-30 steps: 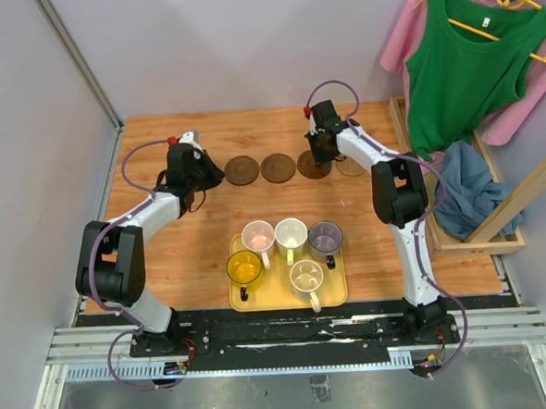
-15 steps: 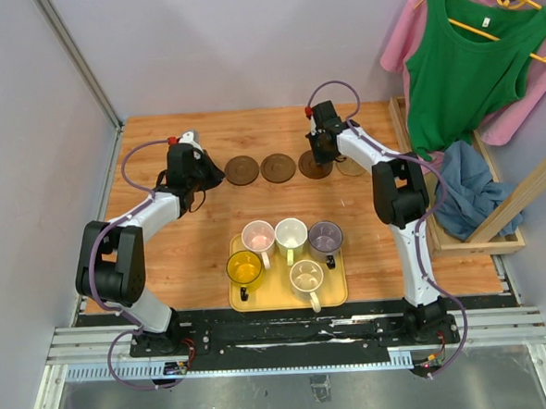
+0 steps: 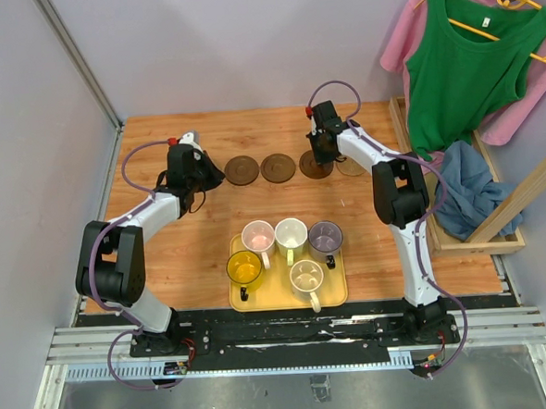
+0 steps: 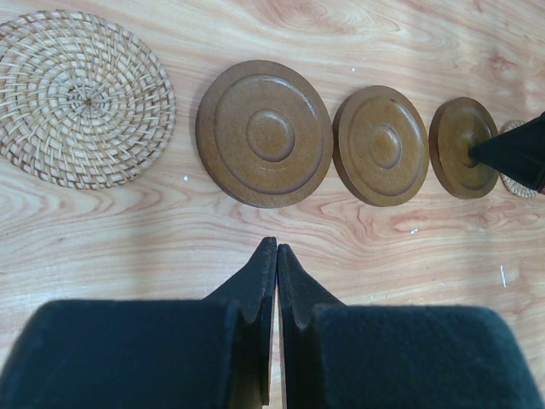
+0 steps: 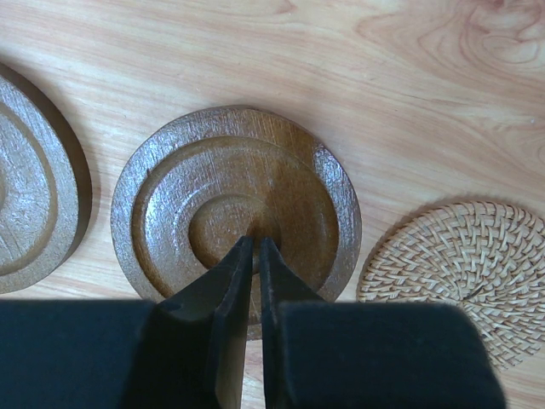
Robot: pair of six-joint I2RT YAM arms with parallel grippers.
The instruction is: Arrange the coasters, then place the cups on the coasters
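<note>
The right tool (image 5: 255, 247) is standing with jaws together, tips over the centre of the third brown coaster (image 5: 298, 187); contact cannot be confirmed. The left tool (image 4: 276, 249), likewise pinched together on nothing, is hovering just short of the first brown coaster (image 4: 264, 132). The coasters are lying in a row on the far worktop (image 3: 193, 256); the cups (image 3: 290, 232) are waiting on the yellow tray (image 3: 276, 288). Risk: a sideways nudge would be driving this disc into the woven coaster (image 5: 460, 273) just beside it, spoiling the spacing.
</note>
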